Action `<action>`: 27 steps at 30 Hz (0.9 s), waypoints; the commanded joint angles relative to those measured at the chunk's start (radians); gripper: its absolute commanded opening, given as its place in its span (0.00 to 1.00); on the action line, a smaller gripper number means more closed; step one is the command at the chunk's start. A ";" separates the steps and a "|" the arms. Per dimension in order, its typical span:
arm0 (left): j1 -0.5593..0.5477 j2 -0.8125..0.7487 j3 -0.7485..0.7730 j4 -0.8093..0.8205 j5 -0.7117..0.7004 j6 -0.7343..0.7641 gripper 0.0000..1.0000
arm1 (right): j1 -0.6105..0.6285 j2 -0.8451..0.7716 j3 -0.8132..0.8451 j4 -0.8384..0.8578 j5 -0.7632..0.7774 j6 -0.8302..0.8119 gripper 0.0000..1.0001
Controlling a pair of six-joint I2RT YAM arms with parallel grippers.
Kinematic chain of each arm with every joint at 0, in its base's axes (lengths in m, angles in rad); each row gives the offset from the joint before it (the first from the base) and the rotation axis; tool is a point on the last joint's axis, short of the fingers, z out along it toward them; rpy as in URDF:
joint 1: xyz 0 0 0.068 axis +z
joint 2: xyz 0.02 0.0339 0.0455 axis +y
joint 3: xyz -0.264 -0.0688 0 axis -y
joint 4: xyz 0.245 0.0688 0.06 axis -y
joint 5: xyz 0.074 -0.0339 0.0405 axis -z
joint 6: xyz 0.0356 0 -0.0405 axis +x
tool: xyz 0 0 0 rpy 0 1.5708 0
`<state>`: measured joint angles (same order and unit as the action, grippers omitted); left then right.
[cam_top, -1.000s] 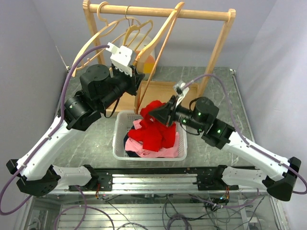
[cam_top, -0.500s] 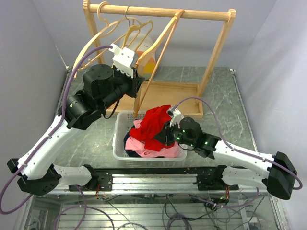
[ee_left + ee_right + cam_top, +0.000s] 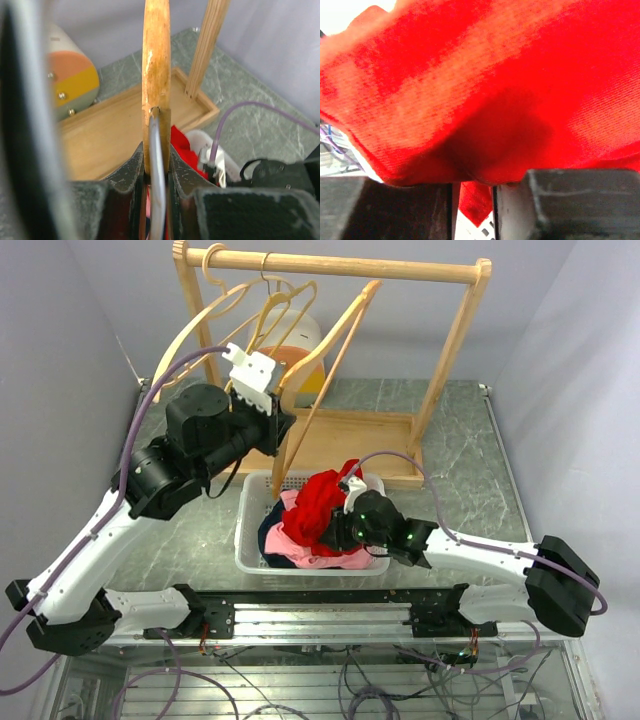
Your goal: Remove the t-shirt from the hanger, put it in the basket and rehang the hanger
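A bare wooden hanger (image 3: 330,345) is held tilted, off the rack's rod. My left gripper (image 3: 283,428) is shut on its middle; in the left wrist view the wood and its metal wire (image 3: 156,75) sit pinched between the fingers, at the gripper (image 3: 156,167). The red t-shirt (image 3: 318,502) lies bunched in the white basket (image 3: 248,540), off the hanger. My right gripper (image 3: 338,530) is low over the basket and opening on a fold of it. The right wrist view is filled by red cloth (image 3: 495,75) above that gripper (image 3: 472,186).
The wooden rack (image 3: 330,264) stands on a wooden tray base (image 3: 350,435) and carries other empty hangers (image 3: 205,325). A white, orange and yellow round object (image 3: 298,352) is behind it. Pink and dark clothes (image 3: 300,556) lie in the basket.
My right gripper has come down and nearer with the red t-shirt, into the basket. My left gripper has lowered the hanger's lower end a little.
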<state>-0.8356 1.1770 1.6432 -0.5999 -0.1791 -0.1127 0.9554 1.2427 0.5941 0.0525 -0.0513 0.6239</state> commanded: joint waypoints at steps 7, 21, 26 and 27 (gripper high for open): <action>0.001 -0.142 -0.075 -0.112 0.145 -0.011 0.07 | 0.017 -0.104 0.124 -0.221 0.148 -0.101 0.45; 0.001 -0.068 -0.055 -0.214 0.043 -0.023 0.07 | 0.021 -0.309 0.416 -0.412 0.243 -0.232 0.58; 0.002 -0.017 -0.037 -0.230 0.048 -0.011 0.07 | 0.020 -0.315 0.509 -0.371 0.310 -0.290 0.49; 0.001 -0.009 -0.035 -0.233 0.053 -0.007 0.07 | 0.020 -0.317 0.530 -0.354 0.334 -0.309 0.45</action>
<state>-0.8349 1.1461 1.5627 -0.8333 -0.1196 -0.1276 0.9737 0.9379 1.0313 -0.3286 0.1959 0.3897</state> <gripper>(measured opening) 0.229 0.509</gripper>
